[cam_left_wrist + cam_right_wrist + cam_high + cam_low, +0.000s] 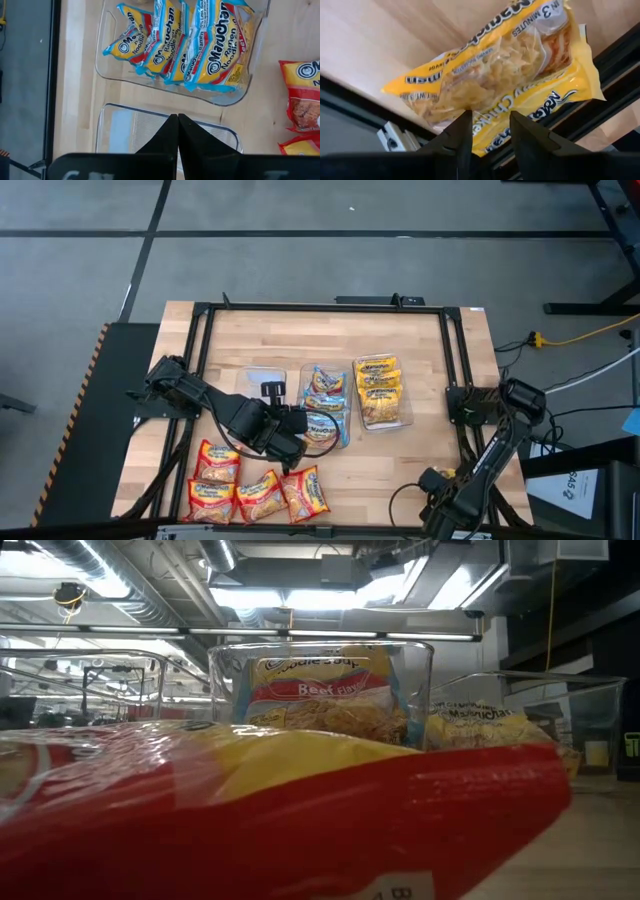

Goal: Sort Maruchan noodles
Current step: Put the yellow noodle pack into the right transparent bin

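Several red-orange Maruchan packets lie flat near the table's near edge; one fills the low view. Blue-trimmed packets stand on edge in the middle clear tub. Yellow packets lie in the right tub. My left gripper is shut and holds nothing. It hangs over an empty clear tub left of the blue one. My right gripper is open at the near right corner, over one more yellow packet. My right gripper points down at the yellow packet's edge, which shows between the two fingers. I cannot tell whether they touch it. The packet lies partly over the black frame rail.
A black metal frame runs round the work area, and its rail passes under the yellow packet. The right arm is folded along the table's right side. Bare wood shows between the tubs and the near edge.
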